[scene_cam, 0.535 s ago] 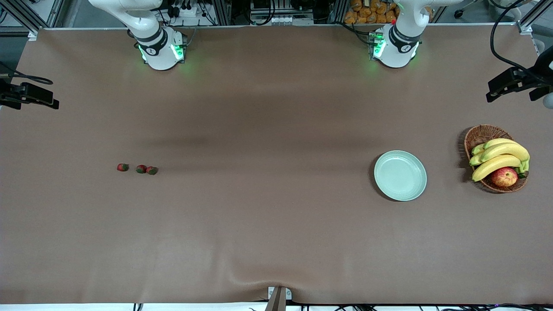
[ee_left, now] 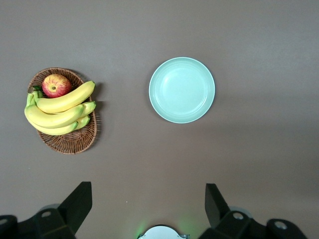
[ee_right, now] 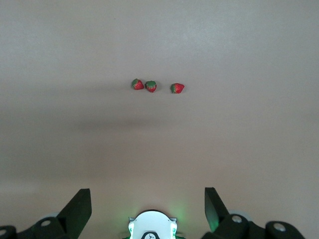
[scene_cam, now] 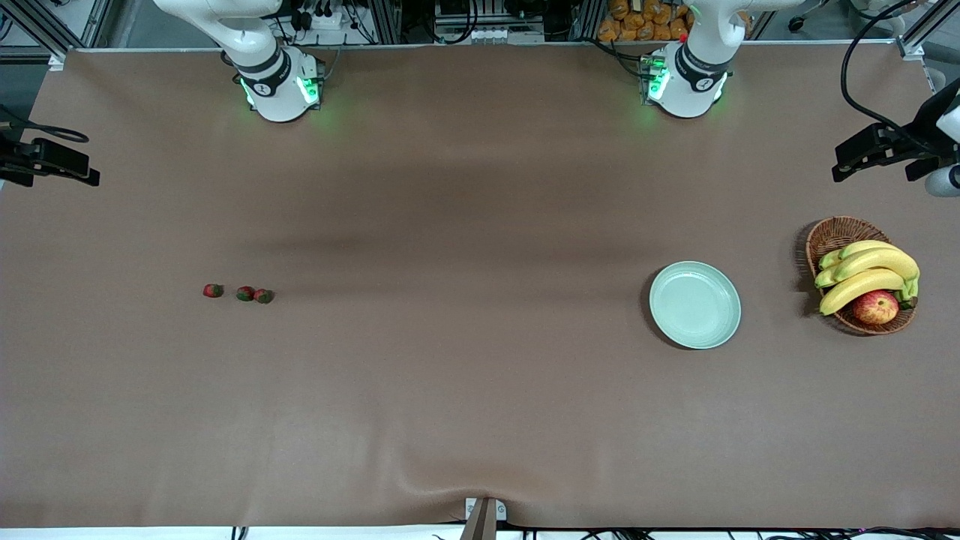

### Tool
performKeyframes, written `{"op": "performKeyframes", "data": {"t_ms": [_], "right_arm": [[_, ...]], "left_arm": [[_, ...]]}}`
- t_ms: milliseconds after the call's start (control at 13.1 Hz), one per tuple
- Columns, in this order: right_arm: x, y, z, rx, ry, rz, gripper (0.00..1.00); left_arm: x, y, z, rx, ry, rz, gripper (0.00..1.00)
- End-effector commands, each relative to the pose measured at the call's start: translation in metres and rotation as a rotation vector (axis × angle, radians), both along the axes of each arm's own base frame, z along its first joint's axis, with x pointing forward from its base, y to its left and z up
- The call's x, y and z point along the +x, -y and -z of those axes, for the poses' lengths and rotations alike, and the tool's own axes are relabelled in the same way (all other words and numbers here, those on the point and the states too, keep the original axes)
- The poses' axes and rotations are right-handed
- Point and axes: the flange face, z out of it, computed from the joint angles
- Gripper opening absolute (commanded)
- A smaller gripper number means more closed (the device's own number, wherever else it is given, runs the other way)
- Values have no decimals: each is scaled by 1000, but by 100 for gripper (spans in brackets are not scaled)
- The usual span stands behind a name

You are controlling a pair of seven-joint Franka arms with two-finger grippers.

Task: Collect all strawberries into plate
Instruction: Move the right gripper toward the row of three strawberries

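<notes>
Three tiny red strawberries (scene_cam: pixel 213 290) (scene_cam: pixel 245 293) (scene_cam: pixel 263 296) lie in a short row on the brown table toward the right arm's end; two of them touch or nearly touch. They also show in the right wrist view (ee_right: pixel 151 86). The pale mint-green plate (scene_cam: pixel 695 305) sits empty toward the left arm's end and also shows in the left wrist view (ee_left: pixel 182 89). My right gripper (ee_right: pixel 148 196) is open and empty, high over its end of the table. My left gripper (ee_left: pixel 148 191) is open and empty, high over its own end.
A brown wicker basket (scene_cam: pixel 834 234) with bananas (scene_cam: pixel 870 271) and a red-yellow apple (scene_cam: pixel 875 307) stands beside the plate, at the left arm's end of the table. The cloth has a wrinkle at the table's edge nearest the front camera (scene_cam: pixel 450 472).
The left gripper has shifted slightly inward over its end of the table. The strawberries, plate and basket have not moved.
</notes>
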Motion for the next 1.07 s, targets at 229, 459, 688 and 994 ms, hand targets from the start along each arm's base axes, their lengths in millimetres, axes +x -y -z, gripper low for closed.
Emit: {"op": "performKeyframes", "data": {"t_ms": [229,459,688,994], "right_arm": [[21,-13,46,4,31,-11,100],[49,-19,116,-2,47,-20,100],[74,-42,190,-7,-16,-56,100],[88,-81,268,-2,-42,-167,100]], "left_arm": [[4,0,4,-33,8,13,100],[3,1,4,-53,6,15,100],[2,-4,6,-53,-2,7,100],[7,-6,10,-49,8,3,100]]}}
